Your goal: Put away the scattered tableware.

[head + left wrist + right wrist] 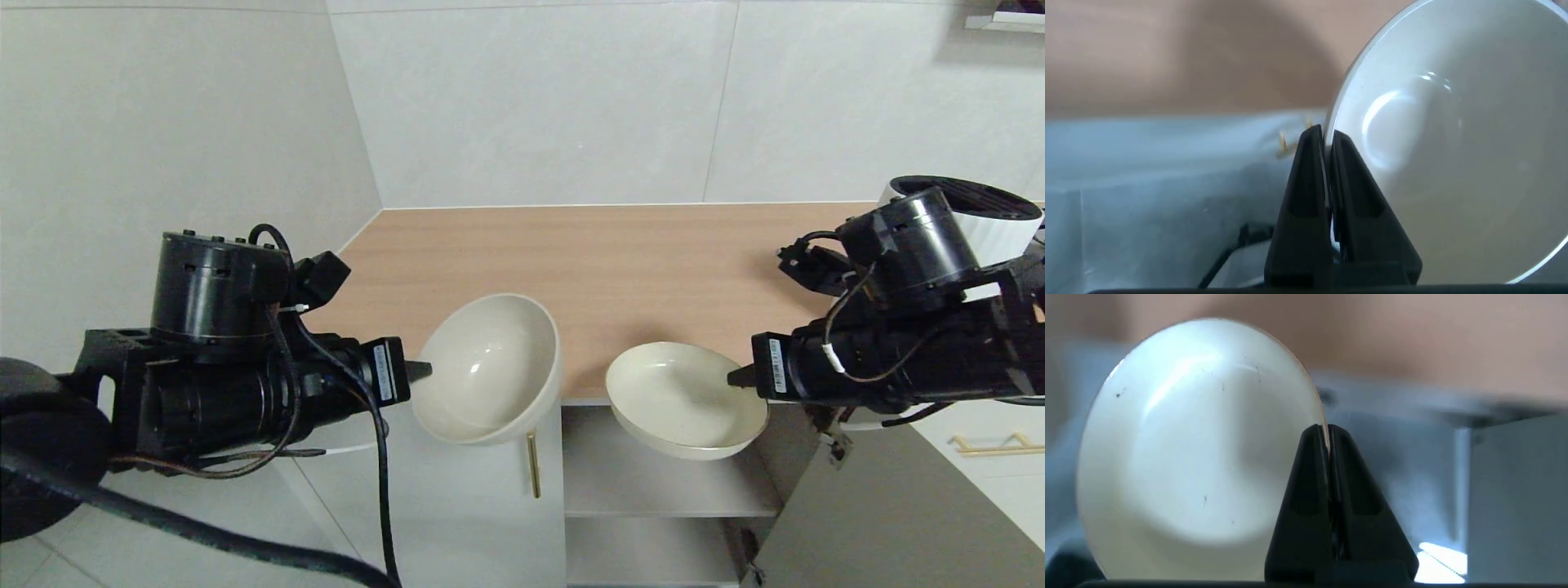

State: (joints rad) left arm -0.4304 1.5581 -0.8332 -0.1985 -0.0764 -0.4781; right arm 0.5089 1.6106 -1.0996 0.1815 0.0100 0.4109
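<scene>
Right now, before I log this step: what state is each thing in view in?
deep bowl: held in the air by its rim, tilted, empty.
shallow bowl: held in the air by its rim, empty.
left gripper: shut on the deep bowl.
right gripper: shut on the shallow bowl.
cabinet door: swung open.

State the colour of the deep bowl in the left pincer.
The deep bowl in the left pincer is plain cream-white; head view shows it best.

Head camera looks down on counter (620, 261); wrist cameras close on deep bowl (1454, 122), shallow bowl (1200, 441).
</scene>
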